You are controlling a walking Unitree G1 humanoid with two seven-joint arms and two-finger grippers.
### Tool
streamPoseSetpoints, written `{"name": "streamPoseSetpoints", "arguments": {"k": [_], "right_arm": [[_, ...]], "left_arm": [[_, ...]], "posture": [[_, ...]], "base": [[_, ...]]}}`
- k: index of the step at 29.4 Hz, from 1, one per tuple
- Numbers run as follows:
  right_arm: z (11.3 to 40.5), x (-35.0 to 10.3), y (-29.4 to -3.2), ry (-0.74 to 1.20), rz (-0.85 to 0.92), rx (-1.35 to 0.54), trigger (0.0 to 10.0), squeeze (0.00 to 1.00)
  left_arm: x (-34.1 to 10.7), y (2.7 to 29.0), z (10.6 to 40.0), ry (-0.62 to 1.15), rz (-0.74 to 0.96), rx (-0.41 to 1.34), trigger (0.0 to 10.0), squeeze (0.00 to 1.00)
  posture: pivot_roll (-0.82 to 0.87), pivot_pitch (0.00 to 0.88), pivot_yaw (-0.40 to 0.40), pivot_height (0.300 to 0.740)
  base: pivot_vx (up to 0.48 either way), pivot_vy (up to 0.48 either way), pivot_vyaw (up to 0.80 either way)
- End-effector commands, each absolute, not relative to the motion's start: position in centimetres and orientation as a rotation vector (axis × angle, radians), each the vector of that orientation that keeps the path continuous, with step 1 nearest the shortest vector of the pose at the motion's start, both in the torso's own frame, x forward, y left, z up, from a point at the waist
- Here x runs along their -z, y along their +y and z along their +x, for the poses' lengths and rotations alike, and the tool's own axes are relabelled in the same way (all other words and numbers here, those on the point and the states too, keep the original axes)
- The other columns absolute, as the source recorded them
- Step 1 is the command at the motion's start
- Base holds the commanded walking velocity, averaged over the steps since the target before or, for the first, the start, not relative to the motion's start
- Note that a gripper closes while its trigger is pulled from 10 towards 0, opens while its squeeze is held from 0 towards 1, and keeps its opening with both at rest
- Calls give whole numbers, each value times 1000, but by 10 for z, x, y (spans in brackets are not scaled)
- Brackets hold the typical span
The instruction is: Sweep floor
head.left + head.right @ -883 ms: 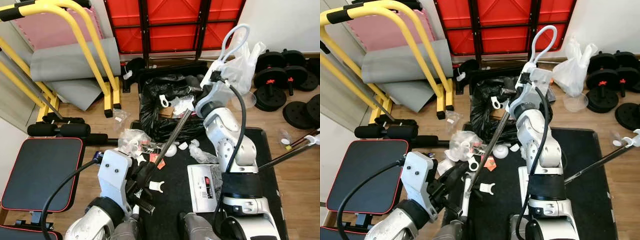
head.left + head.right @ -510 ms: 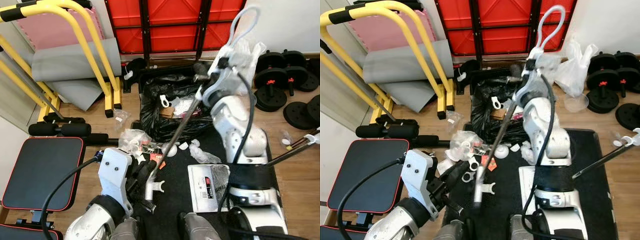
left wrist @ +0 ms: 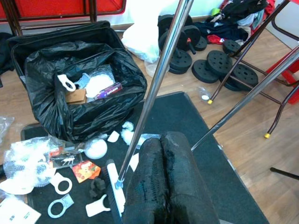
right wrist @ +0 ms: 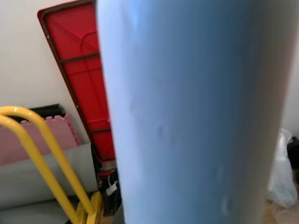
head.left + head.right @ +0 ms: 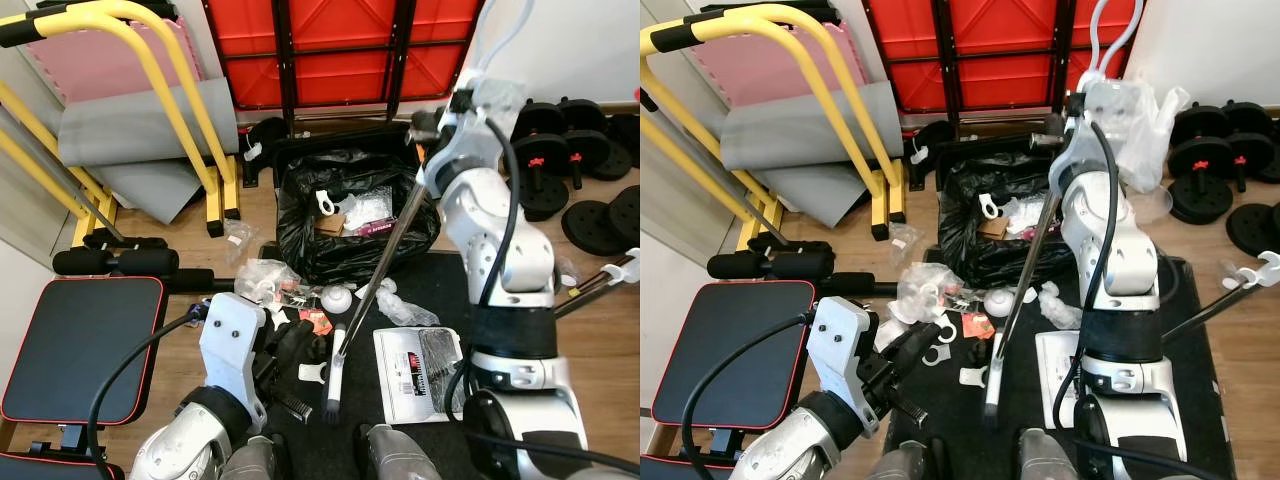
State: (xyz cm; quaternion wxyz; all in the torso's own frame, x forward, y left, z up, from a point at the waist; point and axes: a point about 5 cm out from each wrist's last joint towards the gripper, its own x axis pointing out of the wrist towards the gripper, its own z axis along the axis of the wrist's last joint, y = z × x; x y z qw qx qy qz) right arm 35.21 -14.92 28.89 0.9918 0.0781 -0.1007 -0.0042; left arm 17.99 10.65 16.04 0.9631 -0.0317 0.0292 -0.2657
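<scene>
A broom with a long metal pole (image 5: pixel 386 250) leans over the black floor mat (image 5: pixel 450 275). Its brush head (image 5: pixel 332 385) rests on the mat among the litter. My right gripper (image 5: pixel 424 124) is raised high and shut on the top of the pole, whose handle looms as a pale blur (image 4: pixel 187 116) in the right wrist view. My left gripper (image 3: pixel 161 142) is low by the mat's left side, shut and holding nothing, a little apart from the pole. Plastic rings (image 3: pixel 60 183), a white ball (image 5: pixel 335 298), a red wrapper (image 5: pixel 315 319) and crumpled film (image 5: pixel 260 277) lie scattered.
A black rubbish bag (image 5: pixel 345 225) holding waste stands open at the mat's far edge. A booklet (image 5: pixel 412 365) lies on the mat. A weight bench (image 5: pixel 75 345) and yellow frame (image 5: pixel 180 90) are left; dumbbells (image 5: pixel 585 140) and metal legs (image 5: pixel 600 285) are right.
My right arm has lifted and shifted right, swinging the broom pole steeper. The brush head slid right, away from my left gripper toward the middle of the mat.
</scene>
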Motion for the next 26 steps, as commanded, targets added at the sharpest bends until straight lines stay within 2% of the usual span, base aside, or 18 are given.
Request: {"name": "streamPoseSetpoints", "arguments": {"k": [1,9,13,17,21,23,26], "right_arm": [[348,-306,-149,-235,189,0,10000,0],[346,-337,-148,-275,218,-22,10000,0],[339,-363,-139,-355,342,-104,10000,0],[337,-368,-134,-360,396,-138,10000,0],[339,-364,-128,-342,453,-158,10000,0],[349,-335,-120,-291,463,-162,10000,0],[352,-323,-116,-269,465,-165,10000,0]], "left_arm": [[-155,106,177,81,-65,591,10000,0],[-155,106,179,81,-82,591,10000,0],[-155,106,179,80,-96,589,10000,0],[-155,105,179,80,-99,588,10000,0],[-155,105,179,78,-104,586,10000,0],[-155,105,179,78,-106,588,10000,0],[-154,105,180,78,-107,589,10000,0]], "posture": [[-111,233,6,740],[-118,228,6,740],[-117,228,5,740],[-120,228,-2,740],[-122,230,-2,740],[-118,226,-1,740],[-118,226,-1,740]], "base": [[0,0,0],[0,0,0],[0,0,0],[0,0,0],[0,0,0],[0,0,0],[0,0,0]]}}
